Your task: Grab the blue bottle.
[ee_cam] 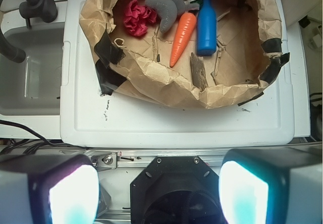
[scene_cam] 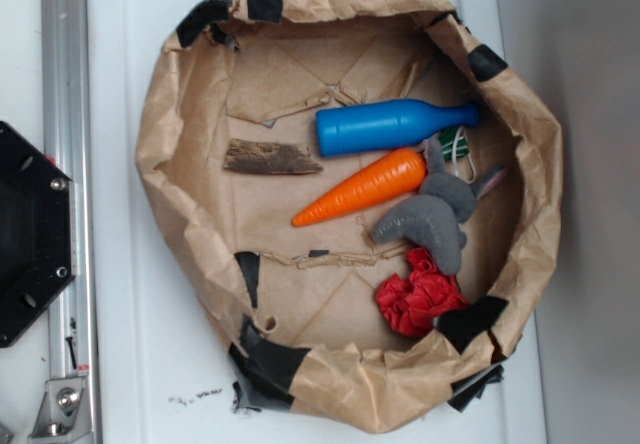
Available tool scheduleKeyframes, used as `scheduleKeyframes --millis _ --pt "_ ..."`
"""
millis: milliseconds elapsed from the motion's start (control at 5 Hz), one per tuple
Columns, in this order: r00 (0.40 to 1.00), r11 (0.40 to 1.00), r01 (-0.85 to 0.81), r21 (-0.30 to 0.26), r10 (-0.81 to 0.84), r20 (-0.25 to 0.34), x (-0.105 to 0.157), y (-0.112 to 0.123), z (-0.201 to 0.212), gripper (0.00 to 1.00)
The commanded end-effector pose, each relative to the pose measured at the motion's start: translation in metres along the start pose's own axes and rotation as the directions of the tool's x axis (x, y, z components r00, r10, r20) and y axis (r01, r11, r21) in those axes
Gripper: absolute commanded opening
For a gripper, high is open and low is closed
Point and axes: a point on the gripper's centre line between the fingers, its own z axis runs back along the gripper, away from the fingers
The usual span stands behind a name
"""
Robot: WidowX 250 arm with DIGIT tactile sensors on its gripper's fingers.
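Pincer (ee_cam: 159, 183) fingers (ee_cam: 60, 191) sit spread wide at the bottom of the wrist view, holding nothing, well apart from the blue bottle and back over the white worktop's (ee_cam: 176, 123) near edge.

On that worktop stands a crumpled brown paper basket (scene_cam: 165, 154), its rim patched with black tape. Inside, the blue bottle (scene_cam: 390, 126) lies on its side on the paper floor, toward the upper right in the exterior view. Its long axis runs nearly left to right there, tilted slightly, with the flat base at the left and the narrow flared neck pointing right toward the basket wall. In the wrist view it (ee_cam: 206, 26) points away from the camera, neck far. It is smooth, plain bright blue, a cylinder tapering to the neck.

Just beside it lies an orange carrot (scene_cam: 365, 187), roughly parallel, its pointed tip aimed lower left. A grey plush toy (scene_cam: 432, 219) touches the carrot's thick end. A red crumpled cloth (scene_cam: 420, 299) lies below that. A brown piece of bark (scene_cam: 270, 158) rests left of the bottle's base.
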Motion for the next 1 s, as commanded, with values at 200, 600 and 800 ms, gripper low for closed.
scheduleKeyframes --millis 200,600,800 --pt "0.988 0.983 0.113 0.142 -0.127 0.089 0.047 0.023 -0.033 1.0" --pt "0.951 0.972 0.152 0.178 -0.193 0.243 0.135 0.06 -0.121 1.0" --pt "0.959 0.96 0.224 0.168 -0.248 0.139 0.148 0.077 -0.176 1.0"
